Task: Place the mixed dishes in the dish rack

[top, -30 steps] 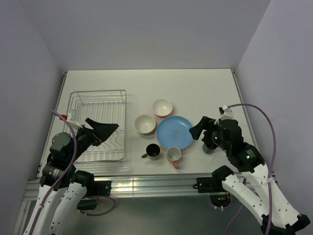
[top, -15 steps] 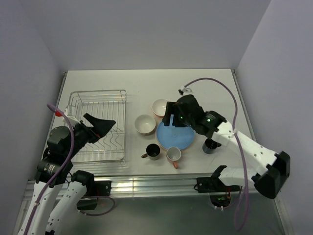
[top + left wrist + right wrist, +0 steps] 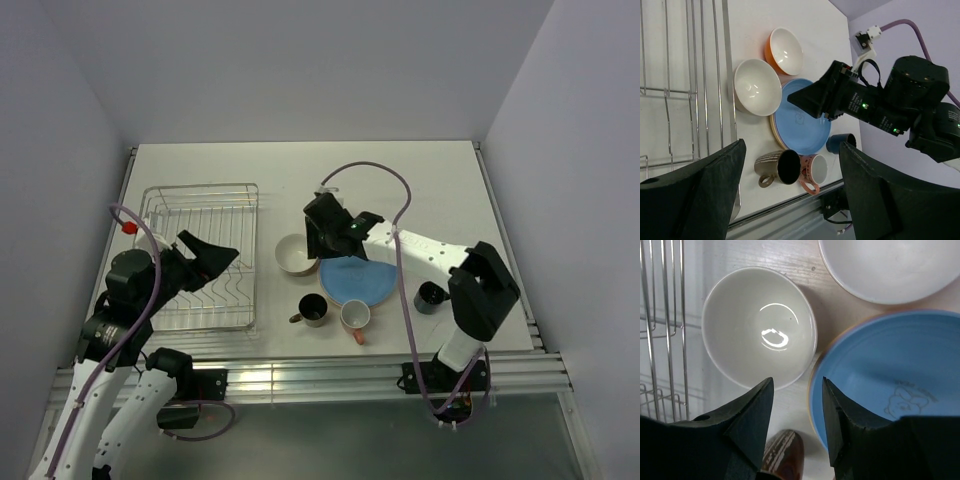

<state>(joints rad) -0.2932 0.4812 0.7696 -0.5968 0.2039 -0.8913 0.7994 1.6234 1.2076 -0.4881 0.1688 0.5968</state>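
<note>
My right gripper (image 3: 797, 382) hangs open low over the bare strip between the cream bowl (image 3: 760, 325) and the blue plate (image 3: 890, 375). One finger is above the bowl's rim, the other above the plate's left edge, and nothing is held. A tan rim shows under the blue plate (image 3: 802, 127). The orange bowl (image 3: 785, 50) sits behind the cream bowl (image 3: 756, 87). Brown mug (image 3: 780, 166), pink mug (image 3: 812, 171) and dark blue mug (image 3: 840, 142) stand in front. My left gripper (image 3: 222, 262) is open and empty over the dish rack (image 3: 160, 200), which holds no dishes.
The rack's right wall (image 3: 660, 315) runs close beside the cream bowl. The brown mug (image 3: 785, 460) stands just below my right fingers. The right arm (image 3: 420, 245) stretches across the blue plate (image 3: 358, 280) from the table's right side.
My right arm swung left from the dark blue mug to above the cream bowl and blue plate, and its jaws narrowed. The left gripper stayed over the rack, jaws slightly narrower.
</note>
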